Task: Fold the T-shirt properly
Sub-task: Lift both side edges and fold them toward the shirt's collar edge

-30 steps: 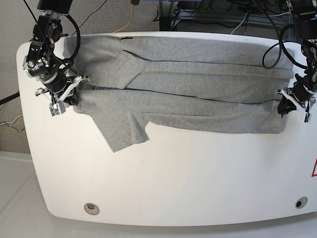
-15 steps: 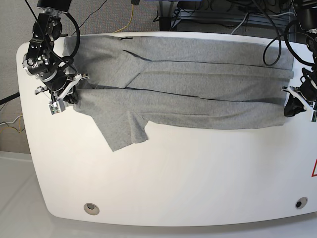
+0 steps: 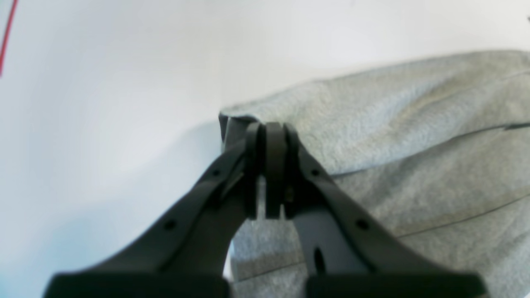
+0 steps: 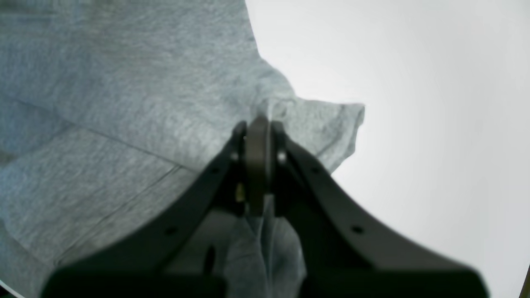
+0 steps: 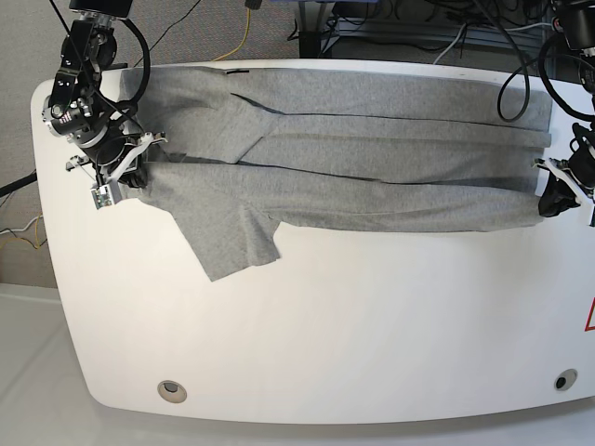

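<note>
The heather-grey T-shirt [image 5: 353, 167] lies stretched across the back of the white table [image 5: 325, 325], folded lengthwise into long bands, plain side up. One sleeve [image 5: 228, 243] sticks out toward the front left. My left gripper [image 5: 552, 199] at the base view's right is shut on the shirt's right end [image 3: 290, 111]. At the base view's left, my right gripper [image 5: 125, 175] is shut on the shirt's other end [image 4: 314, 120], with cloth bunched between its fingers [image 4: 258, 136].
Cables and metal frame legs [image 5: 390, 28] lie on the floor behind the table. Two round holes [image 5: 170, 390] sit near the table's front edge. A red mark [image 5: 589, 316] shows at the right edge.
Both grippers have moved outward and slightly back, pulling the shirt's front band tauter and straighter. The right end of the shirt has shifted further right.
</note>
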Tool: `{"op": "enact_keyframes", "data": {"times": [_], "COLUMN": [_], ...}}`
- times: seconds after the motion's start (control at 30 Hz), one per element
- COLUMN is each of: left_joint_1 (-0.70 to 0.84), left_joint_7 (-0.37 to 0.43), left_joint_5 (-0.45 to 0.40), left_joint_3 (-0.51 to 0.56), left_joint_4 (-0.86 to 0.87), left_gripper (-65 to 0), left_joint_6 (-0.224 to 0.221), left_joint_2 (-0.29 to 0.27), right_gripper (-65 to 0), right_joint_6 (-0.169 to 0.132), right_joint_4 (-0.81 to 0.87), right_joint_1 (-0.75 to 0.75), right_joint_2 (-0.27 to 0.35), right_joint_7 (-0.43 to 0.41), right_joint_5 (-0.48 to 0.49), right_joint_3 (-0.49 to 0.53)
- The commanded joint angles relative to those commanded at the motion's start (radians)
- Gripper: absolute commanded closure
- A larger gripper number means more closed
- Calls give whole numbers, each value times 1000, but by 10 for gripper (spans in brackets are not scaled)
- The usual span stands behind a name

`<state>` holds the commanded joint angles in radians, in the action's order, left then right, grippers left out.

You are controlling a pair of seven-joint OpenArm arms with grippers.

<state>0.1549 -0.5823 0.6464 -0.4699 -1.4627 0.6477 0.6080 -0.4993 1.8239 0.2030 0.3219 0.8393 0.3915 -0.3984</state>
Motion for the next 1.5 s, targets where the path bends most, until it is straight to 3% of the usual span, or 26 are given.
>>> {"op": "enact_keyframes", "data": {"times": [0.9, 1.3, 1.5], "left_joint_1": [55, 171, 176], "left_joint_7": [1, -46, -45], "left_joint_5": [-9, -20, -33], "left_joint_3": [6, -35, -54], "left_joint_4": [16, -174, -181], "left_gripper": [0, 0, 0], "left_joint_6": [-4, 2, -1], "left_joint_2": [3, -1, -2], "right_gripper": [0, 0, 0], "right_joint_6": [0, -2, 2], "right_joint_4": [15, 28, 36], "right_joint_1": [97, 122, 127], "right_joint_2": [1, 2, 3], "right_joint_7": [16, 21, 23], "right_joint_5": [-20, -20, -15], "right_joint_3": [1, -18, -11]}}
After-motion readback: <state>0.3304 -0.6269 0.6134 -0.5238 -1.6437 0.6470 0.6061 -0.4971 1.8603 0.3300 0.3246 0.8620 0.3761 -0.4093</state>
